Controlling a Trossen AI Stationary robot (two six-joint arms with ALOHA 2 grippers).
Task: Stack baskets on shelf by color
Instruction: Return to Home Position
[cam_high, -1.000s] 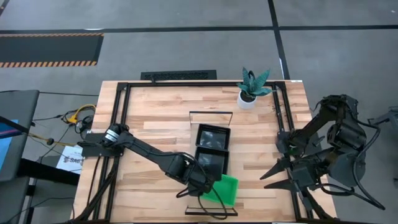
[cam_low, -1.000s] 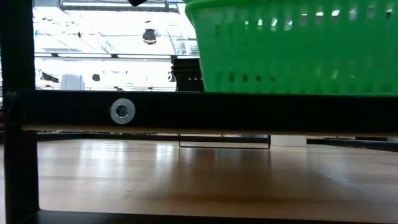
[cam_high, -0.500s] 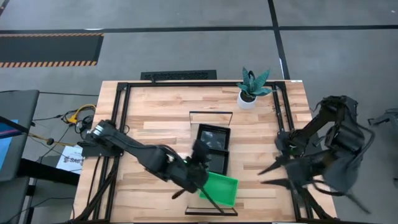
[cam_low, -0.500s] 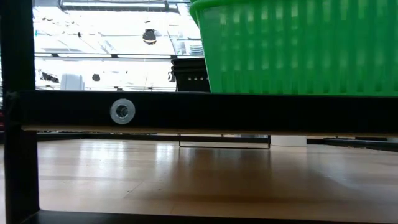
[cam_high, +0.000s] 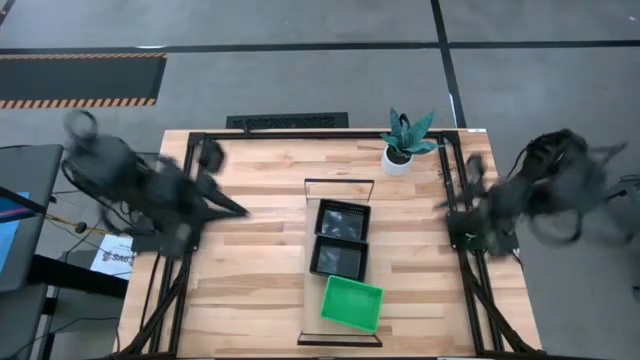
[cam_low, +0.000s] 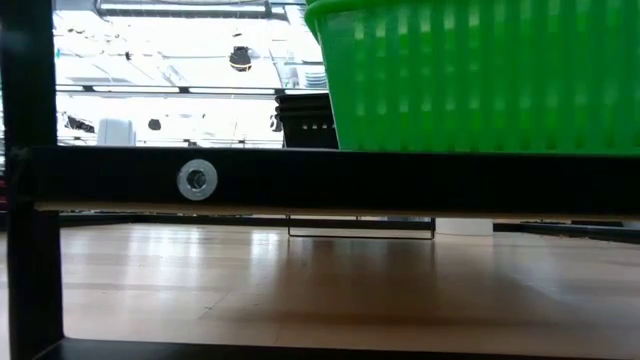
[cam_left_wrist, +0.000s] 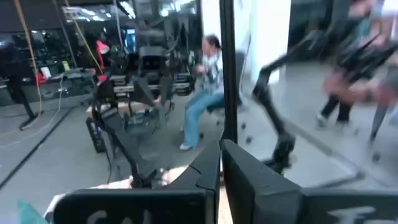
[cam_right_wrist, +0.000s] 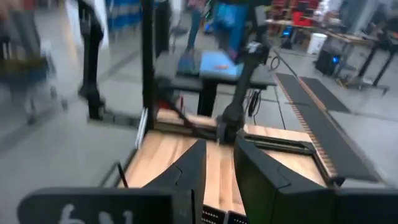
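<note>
A green basket (cam_high: 351, 303) sits flat on the near end of the long pale shelf (cam_high: 312, 215). It fills the top of the low view as a green mesh wall (cam_low: 480, 75). Two black baskets (cam_high: 342, 220) (cam_high: 338, 258) lie in a row on the shelf behind it. My left gripper (cam_high: 238, 210) is pulled back near the table's left edge, away from every basket. In its wrist view (cam_left_wrist: 221, 158) the fingers are shut on nothing. My right arm (cam_high: 530, 195) is folded back at the right edge, and its gripper (cam_right_wrist: 219, 155) shows a narrow gap.
A white potted plant (cam_high: 405, 140) stands at the far right corner of the table. Black rails (cam_high: 195, 200) frame the plank tabletop. Bare wood lies on both sides of the shelf. A seated person (cam_left_wrist: 202, 93) shows in the room beyond.
My left gripper let go of the green basket at the shelf's near end. It then swung quickly away toward the table's left edge. The basket stays flat on the shelf. My right arm pulled back from the near right corner toward the far right.
</note>
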